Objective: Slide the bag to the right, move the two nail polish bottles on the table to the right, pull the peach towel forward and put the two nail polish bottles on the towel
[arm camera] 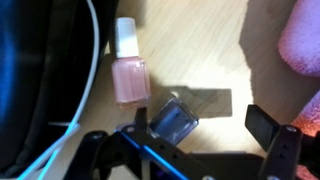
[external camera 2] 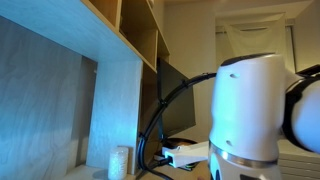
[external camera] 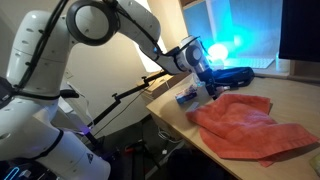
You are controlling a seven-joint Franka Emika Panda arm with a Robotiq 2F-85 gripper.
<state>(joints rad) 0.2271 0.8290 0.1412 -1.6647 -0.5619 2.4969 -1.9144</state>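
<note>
Hovering empty with jaws spread wide, the gripper [arm camera: 197, 128] brackets the blue bottle [arm camera: 175, 120] at lower centre. The pink bottle [arm camera: 130, 78] lies flat above it, left of centre. Both look light, hard and slippery, so pinch across the body. The towel [arm camera: 305, 45] is at the upper right.

Office-like room: wooden desk [external camera: 295, 88], tall shelving [external camera 2: 125, 60], dark monitor [external camera 2: 176, 100].
</note>
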